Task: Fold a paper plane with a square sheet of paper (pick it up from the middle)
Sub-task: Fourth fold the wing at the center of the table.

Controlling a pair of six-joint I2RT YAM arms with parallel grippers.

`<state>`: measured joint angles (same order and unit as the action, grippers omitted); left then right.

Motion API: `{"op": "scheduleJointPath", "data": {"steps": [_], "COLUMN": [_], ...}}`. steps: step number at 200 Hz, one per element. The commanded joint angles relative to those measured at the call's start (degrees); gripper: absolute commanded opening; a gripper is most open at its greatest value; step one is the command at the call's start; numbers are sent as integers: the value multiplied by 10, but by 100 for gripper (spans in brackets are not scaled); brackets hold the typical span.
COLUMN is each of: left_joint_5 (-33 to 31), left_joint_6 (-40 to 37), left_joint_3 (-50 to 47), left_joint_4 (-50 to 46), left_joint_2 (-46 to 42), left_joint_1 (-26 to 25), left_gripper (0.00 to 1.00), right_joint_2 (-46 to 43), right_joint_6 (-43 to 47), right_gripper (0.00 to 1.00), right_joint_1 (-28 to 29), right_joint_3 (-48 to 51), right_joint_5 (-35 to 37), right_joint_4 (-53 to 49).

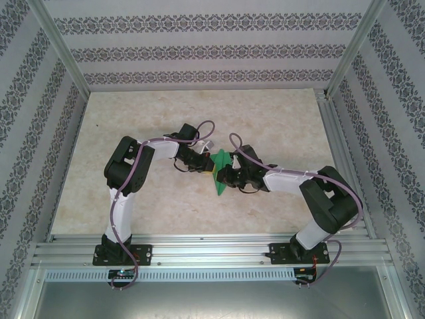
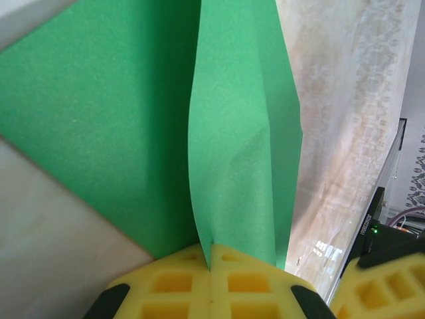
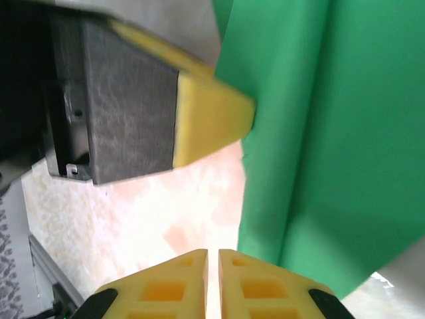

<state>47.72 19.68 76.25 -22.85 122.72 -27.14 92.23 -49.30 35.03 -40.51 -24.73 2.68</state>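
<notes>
Where it is pinched, green paper [image 2: 239, 166] creases.

Mid-bench [image 1: 265, 119], the two arms reach in from either side and meet. The left end effector [image 1: 206, 166] sits just left of the sheet of paper [image 1: 220, 185], and the right end effector [image 1: 229, 177] sits just right of it. In the left wrist view, the sheet stands up out of that end effector's closed fingers [image 2: 172, 286], with one flap spreading left. In the right wrist view, the sheet lies right of and beyond the fingertips [image 3: 259, 286], with the left end effector at upper left and the bench beneath.
</notes>
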Motion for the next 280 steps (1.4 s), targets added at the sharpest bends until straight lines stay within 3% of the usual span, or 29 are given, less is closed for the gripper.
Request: {"op": "scheduleJointPath", "data": {"steps": [1,52,100,135,172,214,280], "left_joint_5": [-24,-24,-22,-23,-26,-22,-14], "left_joint_6": [-19,-18,-18,-18,-22,-26,-31], "left_joint_3": [-4,-4,-4,-3,4,16,25], "left_joint_4": [-22,-21,-23,-22,-28,-34,-41], "left_joint_2": [18,19,19,21,18,15,19], "left_joint_1": [-3,-4,-4,-4,-3,-1,2], "left_gripper": [4,4,4,4,4,2,2], "right_joint_2": [22,48,47,54,9,-46,44], "right_joint_6": [-24,-13,18,15,7,17,57], "right_gripper": [13,13,13,14,15,13,8], "right_joint_1": [13,15,17,16,13,-21,-31], "right_joint_3": [3,3,-12,-10,-15,5,-39], "right_joint_5": [-13,-6,24,6,-3,45,53], "right_joint_4": [31,8,-74,-46,-28,-61,-88]}}
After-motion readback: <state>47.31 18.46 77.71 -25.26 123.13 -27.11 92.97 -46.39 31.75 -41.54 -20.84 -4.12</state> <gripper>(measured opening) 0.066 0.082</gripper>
